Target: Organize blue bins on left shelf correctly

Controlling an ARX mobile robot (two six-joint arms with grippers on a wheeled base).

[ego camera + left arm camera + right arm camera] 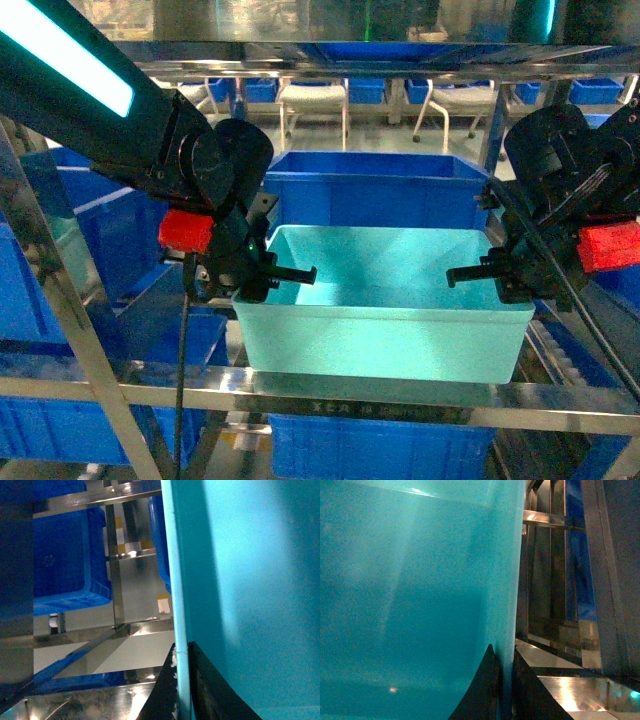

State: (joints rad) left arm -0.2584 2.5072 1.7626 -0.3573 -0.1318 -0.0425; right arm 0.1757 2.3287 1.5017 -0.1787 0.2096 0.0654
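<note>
Stainless-steel shelf rails carry a turquoise blue bin, surrounded by dark-blue crates. Its side walls are clamped by the left end effector and right end effector, each closed on a rim. A carrying step appears to be ending; release of both rims is needed next.

Tub: I see pale turquoise, plain, no pattern.
Crates: I read them as dark blue.
Shelf: shiny silver steel from my view.
Left pincer: black, red block beside it.
Right pincer: black, red block too.
Chairs: white.
</note>
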